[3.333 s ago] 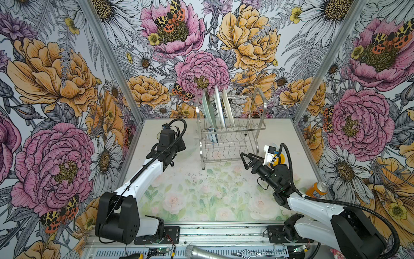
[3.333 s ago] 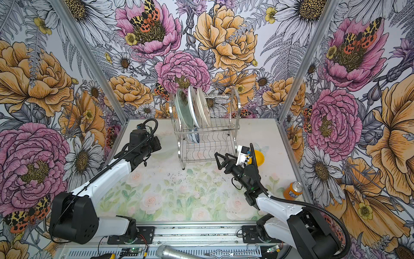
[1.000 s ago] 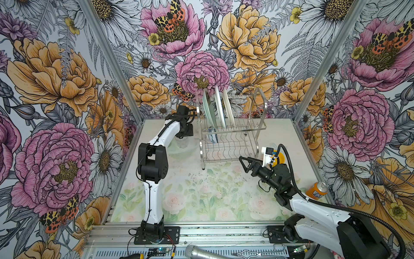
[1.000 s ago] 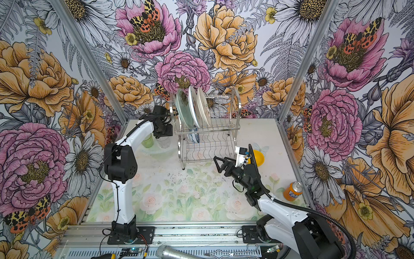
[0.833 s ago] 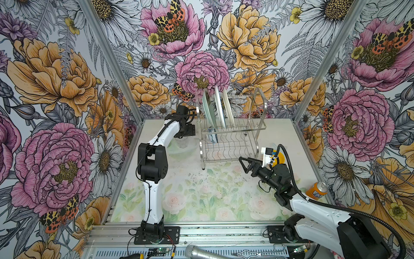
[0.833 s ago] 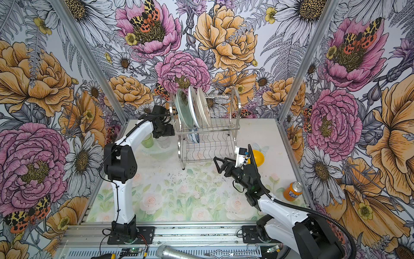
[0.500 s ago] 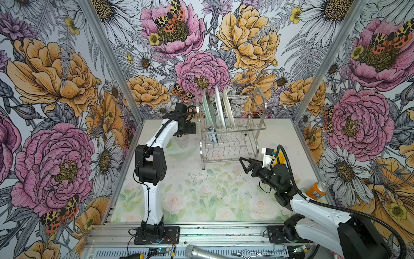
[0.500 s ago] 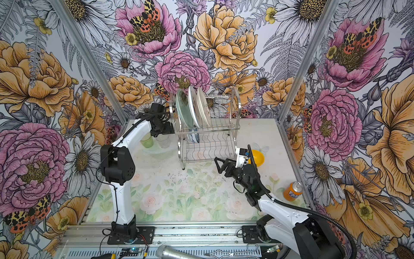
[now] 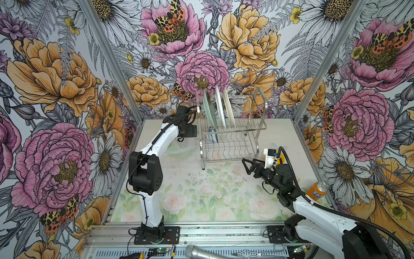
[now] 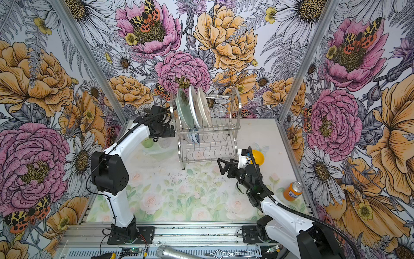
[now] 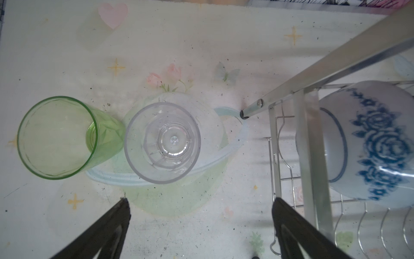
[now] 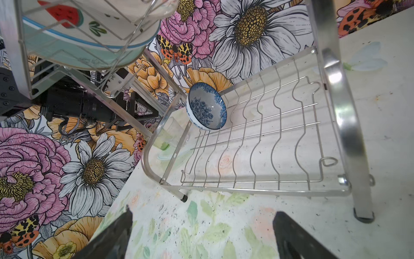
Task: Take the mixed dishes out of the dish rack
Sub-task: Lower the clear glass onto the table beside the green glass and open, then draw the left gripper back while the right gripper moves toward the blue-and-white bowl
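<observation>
The chrome dish rack (image 9: 257,125) (image 10: 233,125) stands at the back. Three plates (image 9: 218,107) (image 10: 193,107) stand on edge in its upper tier. A blue-and-white bowl (image 11: 367,143) (image 12: 207,108) leans in the lower tier. Left of the rack, a green tumbler (image 11: 60,136) (image 10: 147,142) and a clear tumbler (image 11: 162,142) stand upright on the table. My left gripper (image 11: 201,206) hangs open above them, holding nothing. A yellow bowl (image 10: 258,157) sits right of the rack. In front of the rack, my right gripper (image 12: 202,214) (image 9: 245,167) is open and empty.
An orange soda can (image 9: 315,190) (image 10: 292,191) stands near the table's right edge. A ringed planet printed on the table top shows under the clear tumbler. The rack's leg (image 11: 244,115) is close to it. A microphone (image 9: 197,253) lies on the front rail.
The left arm has swung from the left middle to the back beside the rack. Its jaws have spread wide above the clear tumbler. The right arm has barely shifted.
</observation>
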You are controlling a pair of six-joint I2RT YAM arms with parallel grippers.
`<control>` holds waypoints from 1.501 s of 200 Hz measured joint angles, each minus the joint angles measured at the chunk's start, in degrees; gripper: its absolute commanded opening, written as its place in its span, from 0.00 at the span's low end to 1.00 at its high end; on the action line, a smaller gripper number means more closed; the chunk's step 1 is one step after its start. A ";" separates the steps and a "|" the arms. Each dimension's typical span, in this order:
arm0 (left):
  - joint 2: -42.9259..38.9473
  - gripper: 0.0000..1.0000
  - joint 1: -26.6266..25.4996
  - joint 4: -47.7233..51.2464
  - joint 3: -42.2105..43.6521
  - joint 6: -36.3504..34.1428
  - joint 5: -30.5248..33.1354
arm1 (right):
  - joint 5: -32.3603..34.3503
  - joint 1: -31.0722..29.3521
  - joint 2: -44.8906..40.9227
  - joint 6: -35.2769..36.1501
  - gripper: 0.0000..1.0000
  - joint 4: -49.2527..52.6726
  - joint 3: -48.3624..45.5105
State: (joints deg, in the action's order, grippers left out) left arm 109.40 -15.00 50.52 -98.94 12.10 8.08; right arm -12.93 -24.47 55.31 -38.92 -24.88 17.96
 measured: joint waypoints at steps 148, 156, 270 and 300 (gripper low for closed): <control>-42.84 0.99 -1.44 -18.47 39.60 7.67 0.90 | 3.43 -6.40 1.53 11.87 1.00 12.31 7.21; -45.35 0.99 -1.62 -19.52 41.27 8.48 0.81 | 3.39 -6.73 2.16 12.07 1.00 12.39 7.45; -58.60 0.99 -2.78 -29.75 58.75 12.66 -0.42 | 2.16 -7.98 8.90 13.07 0.99 12.20 12.59; -63.25 0.99 -2.80 -33.83 62.95 13.07 -0.39 | 2.38 -8.20 12.72 12.96 0.97 12.20 14.60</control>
State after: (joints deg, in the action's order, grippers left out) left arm 46.15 -17.80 16.69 -35.99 25.17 7.68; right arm -10.55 -32.67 68.03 -25.96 -12.69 32.56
